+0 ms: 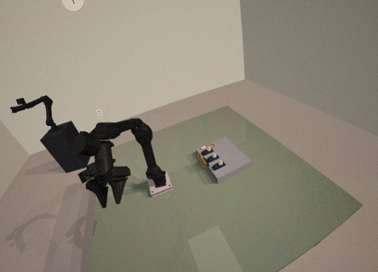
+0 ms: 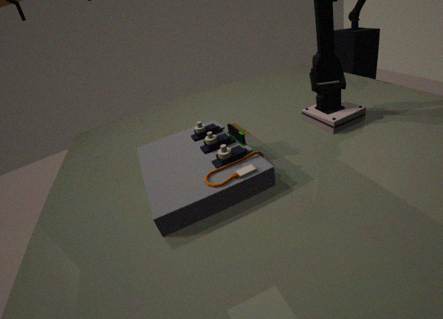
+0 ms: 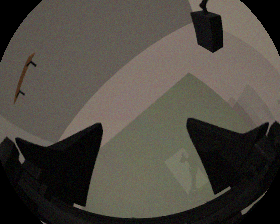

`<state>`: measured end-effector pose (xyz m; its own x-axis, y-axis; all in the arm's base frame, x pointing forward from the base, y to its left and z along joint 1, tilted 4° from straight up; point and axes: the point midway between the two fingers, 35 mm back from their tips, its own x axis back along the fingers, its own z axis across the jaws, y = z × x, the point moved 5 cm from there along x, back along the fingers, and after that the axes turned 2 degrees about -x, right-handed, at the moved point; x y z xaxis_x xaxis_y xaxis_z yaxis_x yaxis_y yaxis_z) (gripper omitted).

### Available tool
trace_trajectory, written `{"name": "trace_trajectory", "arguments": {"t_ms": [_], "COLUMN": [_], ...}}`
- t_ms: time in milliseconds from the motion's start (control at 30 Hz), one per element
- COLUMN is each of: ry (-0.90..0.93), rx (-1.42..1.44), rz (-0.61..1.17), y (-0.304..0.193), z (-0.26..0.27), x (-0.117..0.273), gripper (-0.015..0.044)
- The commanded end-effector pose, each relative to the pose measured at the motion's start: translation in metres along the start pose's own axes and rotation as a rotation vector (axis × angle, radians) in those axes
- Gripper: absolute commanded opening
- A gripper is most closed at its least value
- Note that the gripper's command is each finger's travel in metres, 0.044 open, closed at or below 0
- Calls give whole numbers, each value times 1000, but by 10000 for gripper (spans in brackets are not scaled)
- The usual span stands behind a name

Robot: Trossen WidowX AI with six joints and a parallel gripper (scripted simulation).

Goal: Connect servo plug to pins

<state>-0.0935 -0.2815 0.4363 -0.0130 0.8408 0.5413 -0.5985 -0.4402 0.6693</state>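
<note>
The grey holder [image 1: 234, 157] [image 2: 173, 175] stands on the table with several dark servo parts bearing white hubs. The pale flat plug [image 2: 246, 170] [image 1: 204, 147] lies flat on the holder's top near one corner. Its orange lead [image 2: 218, 185] curls in a loop beside the end servo and runs over the pin-side edge. The gold pin row [image 2: 240, 128] sticks out sideways from a dark header; a green mark shows there. Single pins, the dot and the plug's holes are too small to tell. My gripper [image 1: 111, 205] [image 3: 145, 125] is open and empty, far from the holder, beyond the arm's base.
The arm's pale base plate [image 1: 161, 190] [image 2: 334, 120] stands between my gripper and the holder. A black box [image 1: 64, 146] [image 3: 208, 32] bearing a small dark arm stands behind. A rail with hooks [image 3: 24, 79] hangs on a wall.
</note>
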Motion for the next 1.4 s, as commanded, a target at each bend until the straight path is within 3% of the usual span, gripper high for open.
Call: {"name": "trace_trajectory", "arguments": {"t_ms": [0,333,1367], "ry": [1,50,390], "rx": [1,68,430], "rz": [0,12,53], "y": [0,-12,-106], "z": [0,18,119], "x": [0,-8,-21], "gripper": [374,115,115]}}
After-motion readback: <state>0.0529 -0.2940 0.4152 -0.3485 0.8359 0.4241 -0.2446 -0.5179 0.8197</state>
